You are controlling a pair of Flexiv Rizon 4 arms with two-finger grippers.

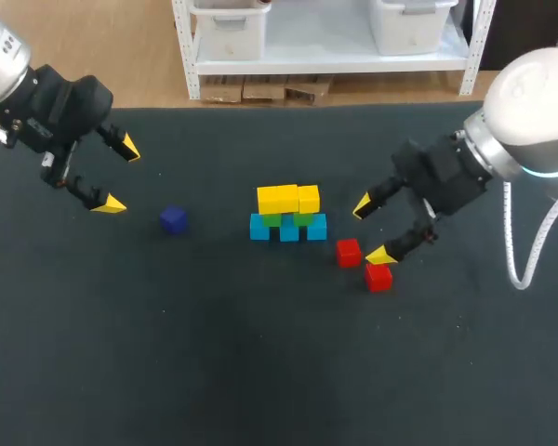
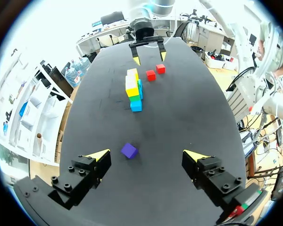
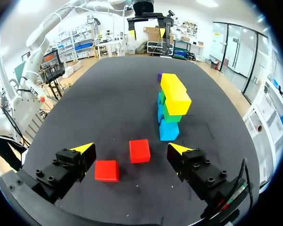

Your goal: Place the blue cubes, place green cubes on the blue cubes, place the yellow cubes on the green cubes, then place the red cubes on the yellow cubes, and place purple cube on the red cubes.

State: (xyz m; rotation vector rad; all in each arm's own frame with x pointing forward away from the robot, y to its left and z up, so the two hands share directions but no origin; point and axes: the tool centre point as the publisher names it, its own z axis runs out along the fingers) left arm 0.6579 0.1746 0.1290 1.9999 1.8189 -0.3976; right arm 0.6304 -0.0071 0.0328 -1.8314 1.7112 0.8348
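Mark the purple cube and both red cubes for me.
purple cube point(image 1: 174, 219), head view, middle of its top face.
left red cube point(image 1: 348, 252), head view, middle of its top face.
right red cube point(image 1: 378, 277), head view, middle of its visible face.

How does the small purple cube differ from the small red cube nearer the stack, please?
The purple cube lies alone, left of the stack; the red cube lies right of it, with a second red cube close by. Both rest loose on the table, ungripped.
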